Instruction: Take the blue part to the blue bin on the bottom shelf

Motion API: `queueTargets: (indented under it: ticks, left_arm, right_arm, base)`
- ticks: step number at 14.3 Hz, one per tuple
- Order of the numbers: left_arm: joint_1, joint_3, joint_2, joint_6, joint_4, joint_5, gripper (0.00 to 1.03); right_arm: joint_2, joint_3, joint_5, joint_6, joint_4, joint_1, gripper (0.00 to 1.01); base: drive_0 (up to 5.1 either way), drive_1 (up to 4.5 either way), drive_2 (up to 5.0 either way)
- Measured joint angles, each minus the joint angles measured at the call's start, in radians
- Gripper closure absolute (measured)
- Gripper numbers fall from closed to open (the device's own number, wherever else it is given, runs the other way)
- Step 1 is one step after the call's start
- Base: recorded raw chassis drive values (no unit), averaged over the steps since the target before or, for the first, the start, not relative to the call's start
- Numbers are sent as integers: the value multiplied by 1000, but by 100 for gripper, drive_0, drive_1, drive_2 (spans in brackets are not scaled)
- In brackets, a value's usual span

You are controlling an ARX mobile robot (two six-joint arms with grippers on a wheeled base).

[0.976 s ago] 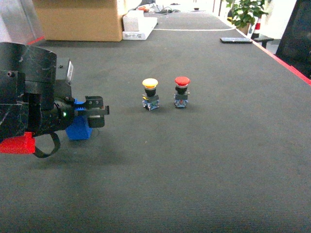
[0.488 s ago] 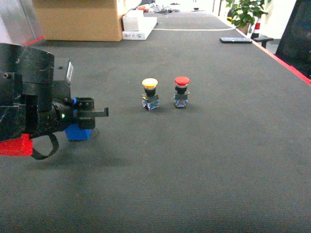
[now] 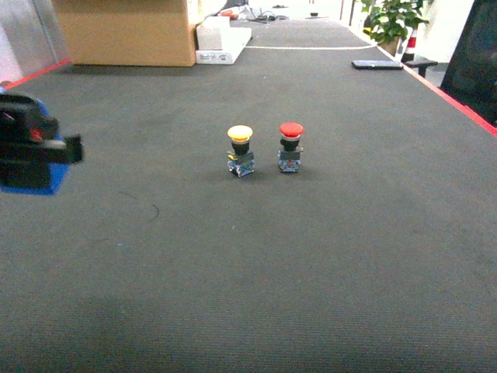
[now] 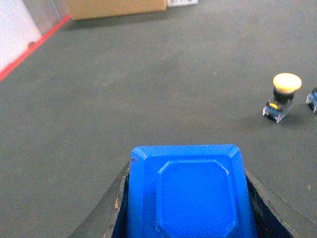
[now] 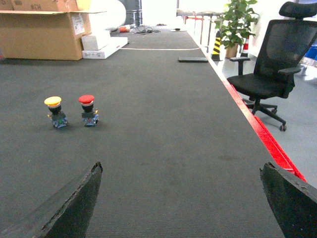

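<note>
The blue part (image 4: 190,196), a chunky block with bevelled corners, fills the bottom of the left wrist view. My left gripper (image 4: 188,203) is shut on it, with a dark finger (image 4: 106,218) pressed against each side. In the head view the left gripper (image 3: 54,151) is a blur at the far left edge, carrying the blue part (image 3: 37,180) above the dark mat. My right gripper (image 5: 182,166) stands open over bare mat, holding nothing, and it does not show in the head view. The blue bin and the bottom shelf are out of view.
A yellow push-button (image 3: 241,150) and a red push-button (image 3: 290,146) stand side by side mid-mat. A cardboard box (image 3: 124,31) sits at the back left. Red tape (image 5: 267,144) marks the mat's right edge, with an office chair (image 5: 270,69) beyond it.
My left gripper has lifted the blue part off the mat and swung left to the edge of the head view. The arm's bulk has left the picture. Both push-buttons stayed put.
</note>
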Motion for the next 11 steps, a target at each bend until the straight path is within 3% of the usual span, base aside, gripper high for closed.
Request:
queueTargets:
  ticks: [3,4,6,8,11]
  left_arm:
    - [-108,-47,-409,-22,-250,-104,59]
    - [-176,-84,-622,-46,-402,-183,59]
    - [-235,-120,-785,-90,-558,-261,59]
    - [-282,-126,-841,-97,-624,-302,59]
    - [-281,-126,-835,-100,-625,-303,59]
  right_arm:
    - [0,0,0,0,0,0,3]
    - [0,0,0,0,0,0,3]
    - [0,0,0,0,0,0,3]
    - [0,0,0,0,0,0,3]
    - [0,0,0,0,0,0,3]
  base:
    - [0,0,0]
    - [0,0,0]
    - [0,0,0]
    - [0,0,0]
    - [0,0,0]
